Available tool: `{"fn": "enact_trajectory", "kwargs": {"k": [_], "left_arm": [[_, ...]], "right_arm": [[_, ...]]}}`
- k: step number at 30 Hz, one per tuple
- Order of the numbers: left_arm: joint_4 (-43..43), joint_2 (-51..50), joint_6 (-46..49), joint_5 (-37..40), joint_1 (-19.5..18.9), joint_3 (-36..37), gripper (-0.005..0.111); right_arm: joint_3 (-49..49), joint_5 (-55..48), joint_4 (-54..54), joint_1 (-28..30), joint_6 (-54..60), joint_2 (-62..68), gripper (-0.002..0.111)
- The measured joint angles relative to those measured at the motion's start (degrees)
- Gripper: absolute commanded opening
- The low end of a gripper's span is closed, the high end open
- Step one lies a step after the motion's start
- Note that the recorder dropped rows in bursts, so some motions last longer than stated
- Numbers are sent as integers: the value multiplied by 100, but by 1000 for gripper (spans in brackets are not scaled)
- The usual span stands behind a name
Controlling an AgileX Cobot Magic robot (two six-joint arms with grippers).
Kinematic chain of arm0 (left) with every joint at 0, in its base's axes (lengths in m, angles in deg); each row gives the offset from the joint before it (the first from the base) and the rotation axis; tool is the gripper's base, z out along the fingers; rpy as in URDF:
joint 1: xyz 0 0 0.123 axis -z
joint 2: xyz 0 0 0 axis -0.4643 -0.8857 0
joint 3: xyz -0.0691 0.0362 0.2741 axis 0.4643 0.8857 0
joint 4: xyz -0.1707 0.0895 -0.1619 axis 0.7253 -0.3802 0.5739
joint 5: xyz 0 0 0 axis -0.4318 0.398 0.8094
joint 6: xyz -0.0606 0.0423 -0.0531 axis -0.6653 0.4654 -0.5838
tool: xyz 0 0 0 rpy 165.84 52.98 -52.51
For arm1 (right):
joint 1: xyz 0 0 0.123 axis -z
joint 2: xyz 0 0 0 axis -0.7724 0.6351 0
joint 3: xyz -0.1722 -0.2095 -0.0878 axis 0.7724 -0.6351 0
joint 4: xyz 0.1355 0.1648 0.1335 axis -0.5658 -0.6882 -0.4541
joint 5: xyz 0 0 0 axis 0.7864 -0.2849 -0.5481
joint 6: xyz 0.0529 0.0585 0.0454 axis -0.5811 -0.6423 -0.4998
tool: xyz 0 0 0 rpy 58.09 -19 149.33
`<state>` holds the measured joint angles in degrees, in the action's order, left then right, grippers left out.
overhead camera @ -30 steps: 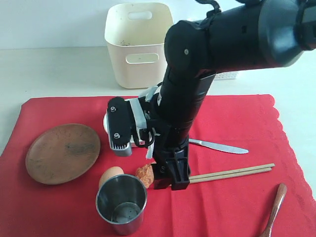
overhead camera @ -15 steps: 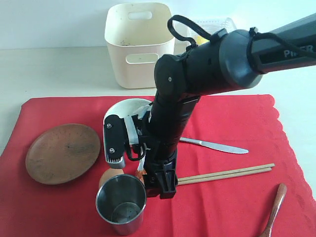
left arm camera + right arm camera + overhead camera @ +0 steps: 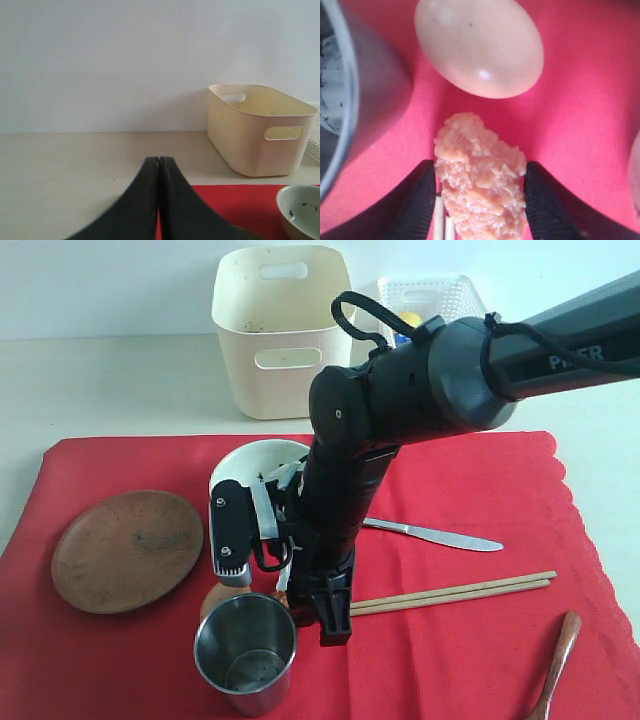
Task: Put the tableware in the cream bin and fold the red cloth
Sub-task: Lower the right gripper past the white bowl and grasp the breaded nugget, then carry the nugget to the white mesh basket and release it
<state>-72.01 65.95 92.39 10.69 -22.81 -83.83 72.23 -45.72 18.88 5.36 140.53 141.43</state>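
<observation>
The red cloth [image 3: 480, 480] is spread flat. On it lie the brown wooden plate [image 3: 127, 550], steel cup [image 3: 246, 652], white bowl [image 3: 250, 462], knife [image 3: 440, 534], chopsticks [image 3: 460, 590] and wooden spoon [image 3: 560, 655]. The cream bin [image 3: 280, 330] stands behind the cloth. My right gripper [image 3: 480, 171] is down on the cloth beside the cup [image 3: 340, 95], its two fingers pressed against the sides of a crumbed nugget [image 3: 480, 150], with the egg [image 3: 479, 47] just beyond. The chopsticks' ends [image 3: 440, 222] lie under the nugget. My left gripper [image 3: 159, 165] is shut and empty, off the cloth's edge.
A white lattice basket [image 3: 430, 295] with a yellow item stands to the right of the cream bin. The right arm [image 3: 400, 390] reaches across the middle of the cloth and hides part of the bowl. The egg [image 3: 213, 598] peeks out behind the cup.
The right arm has swung lower and toward the cup, uncovering the bowl and the basket. Its jaws have narrowed onto the nugget.
</observation>
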Motion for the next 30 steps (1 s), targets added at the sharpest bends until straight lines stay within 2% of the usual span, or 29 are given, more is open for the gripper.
{"fn": "enact_trajectory", "kwargs": {"k": [2, 7, 12, 19, 24, 27, 30], "left_arm": [[0, 0, 0, 0, 0, 0, 2], [0, 0, 0, 0, 0, 0, 2], [0, 0, 0, 0, 0, 0, 2], [0, 0, 0, 0, 0, 0, 2], [0, 0, 0, 0, 0, 0, 2], [0, 0, 0, 0, 0, 0, 2], [0, 0, 0, 0, 0, 0, 2]], "right_arm": [[0, 0, 0, 0, 0, -11, 0], [0, 14, 61, 0, -52, -249, 0], [0, 28, 511, 0, -587, -658, 0], [-3, -19, 1979, 0, -2042, -1325, 0], [-3, -21, 2593, 0, -2897, -1790, 0], [-3, 87, 3099, 0, -3782, -1925, 0], [-3, 83, 3802, 0, -5142, -1961, 0]]}}
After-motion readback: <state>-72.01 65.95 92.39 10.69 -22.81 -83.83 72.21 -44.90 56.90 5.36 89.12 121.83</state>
